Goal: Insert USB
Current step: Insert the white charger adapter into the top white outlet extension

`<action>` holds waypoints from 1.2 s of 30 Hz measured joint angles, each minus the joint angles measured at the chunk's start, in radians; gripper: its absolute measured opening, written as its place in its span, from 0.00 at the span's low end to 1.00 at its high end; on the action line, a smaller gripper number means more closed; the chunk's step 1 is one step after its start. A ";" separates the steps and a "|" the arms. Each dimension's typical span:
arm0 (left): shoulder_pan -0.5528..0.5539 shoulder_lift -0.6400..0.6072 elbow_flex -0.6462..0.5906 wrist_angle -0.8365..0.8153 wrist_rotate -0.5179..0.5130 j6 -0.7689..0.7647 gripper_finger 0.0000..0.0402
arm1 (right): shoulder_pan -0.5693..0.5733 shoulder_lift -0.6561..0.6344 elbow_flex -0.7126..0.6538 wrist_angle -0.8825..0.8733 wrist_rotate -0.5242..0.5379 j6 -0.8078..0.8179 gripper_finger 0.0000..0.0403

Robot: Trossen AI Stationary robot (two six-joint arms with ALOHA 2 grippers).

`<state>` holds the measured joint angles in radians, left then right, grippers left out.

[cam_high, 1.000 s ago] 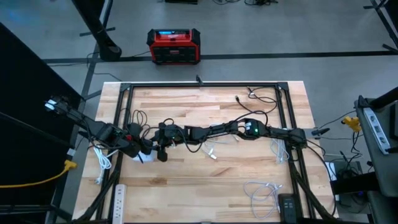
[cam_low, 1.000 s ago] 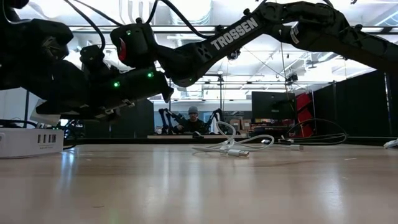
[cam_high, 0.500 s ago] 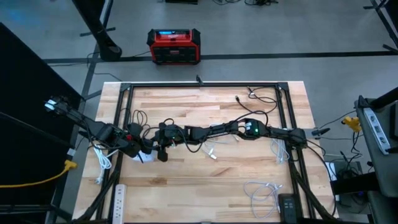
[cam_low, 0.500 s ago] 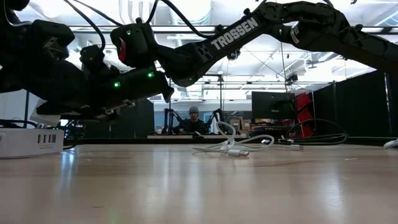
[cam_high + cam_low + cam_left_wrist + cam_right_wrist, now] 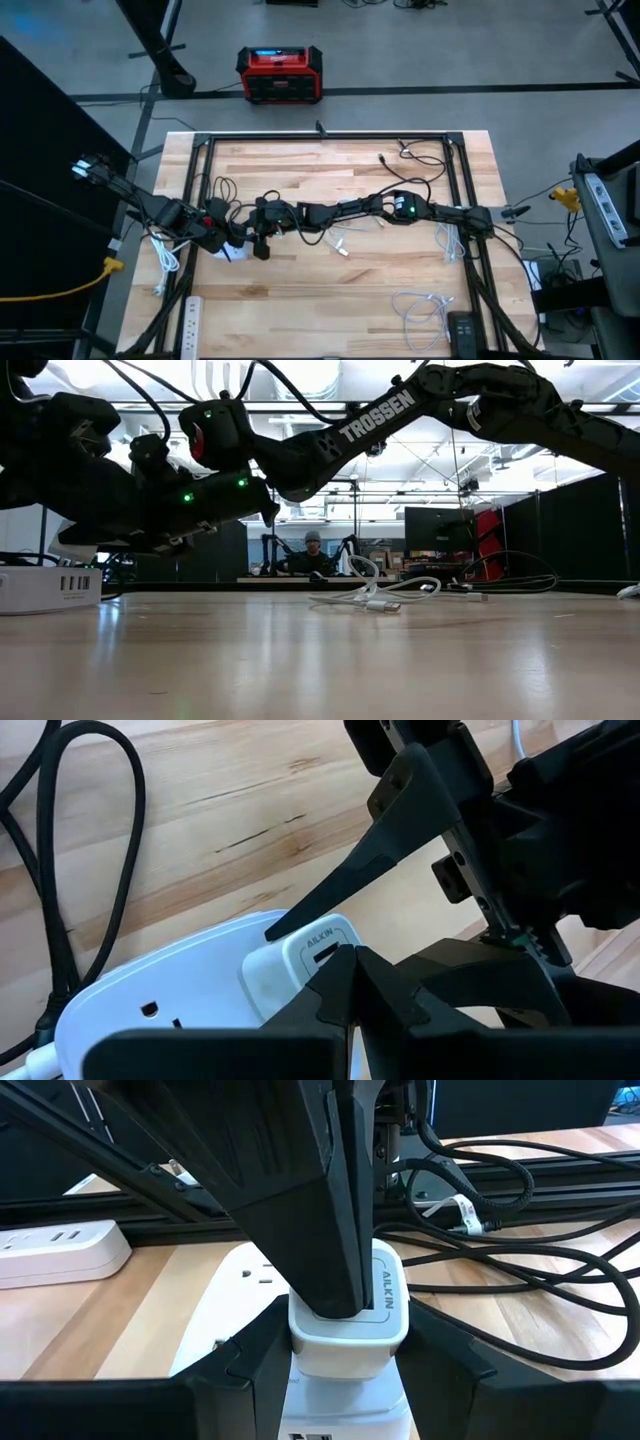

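We see the white charger block [image 5: 345,1315] seated on the white power strip [image 5: 175,1010] at the table's [image 5: 330,300] left side. The right hand [image 5: 345,1345] grips the block between its two fingers. The left hand [image 5: 345,975] meets it from the other side, fingertips at the block's edge; whether it is closed on anything, we cannot tell.

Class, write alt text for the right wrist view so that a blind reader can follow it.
The right gripper clamps a white charger block sitting in a white power strip, while the left gripper's fingers press down on the block's top. Black cables loop over the wooden table behind.
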<state>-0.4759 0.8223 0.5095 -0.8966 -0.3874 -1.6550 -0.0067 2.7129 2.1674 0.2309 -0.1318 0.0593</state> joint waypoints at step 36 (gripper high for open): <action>-0.002 -0.005 -0.008 -0.014 -0.023 0.035 0.00 | 0.058 -0.065 -0.003 -0.297 -0.009 -0.175 0.50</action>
<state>-0.4778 0.8177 0.5014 -0.9107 -0.4101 -1.6199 0.0515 2.6480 2.1639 -0.0662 -0.1413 -0.1162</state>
